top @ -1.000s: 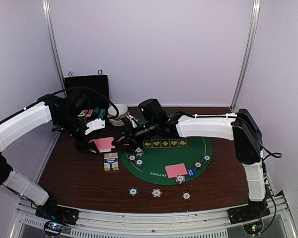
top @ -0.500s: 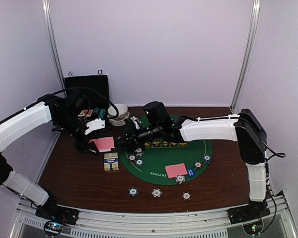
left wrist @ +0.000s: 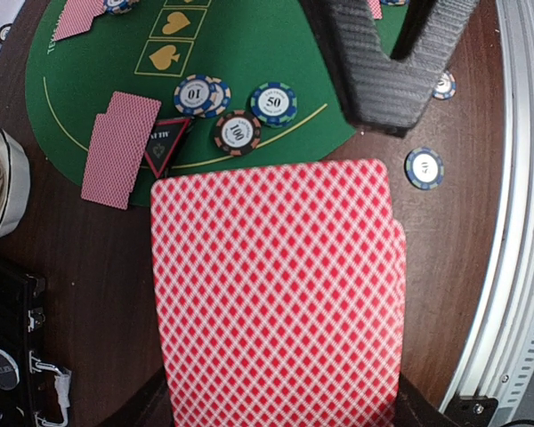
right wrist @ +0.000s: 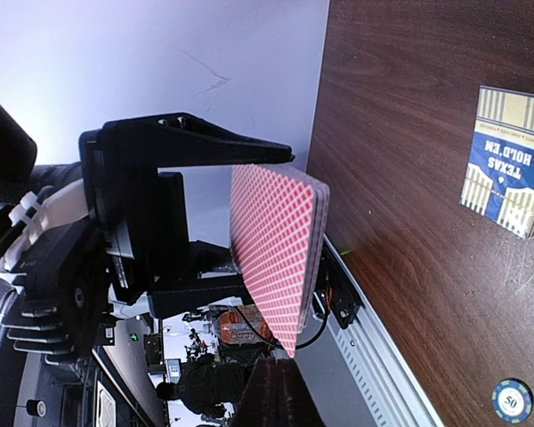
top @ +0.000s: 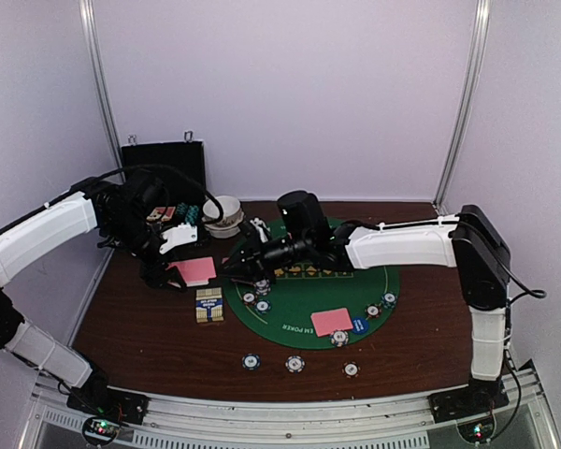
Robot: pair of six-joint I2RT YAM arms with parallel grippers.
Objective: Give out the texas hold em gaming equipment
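Left gripper (top: 179, 272): clamped on the deck of pink-backed cards (left wrist: 276, 294), which it holds back upward above the wooden table (top: 140, 337), just off the left edge of the green felt mat (top: 309, 301). The top card sits slightly askew on the stack.

Right gripper (top: 236, 266): fingers pressed together at the deck's mat-side edge. In the right wrist view they meet the deck's lower corner. Whether a card is pinched between them cannot be told.

On the mat's left edge, beside the deck:
- two face-down cards (left wrist: 120, 147), overlapping
- a red-triangle marker (left wrist: 163, 142), touching those cards
- white chips (left wrist: 200, 93), a teal chip (left wrist: 274, 102) and a brown chip (left wrist: 237, 132), close together

The blue and yellow card box (top: 208, 305) lies on the wood just on the near side of the deck.

On the mat's near right part are further pink cards (top: 332, 321) with a blue marker (top: 359, 325) just beside them and single chips around. A row of three chips (top: 294, 363) lies on the wood by the near edge.

The black case (top: 164, 159) stands at the far left, with the white bowls (top: 226, 210) just right of it.
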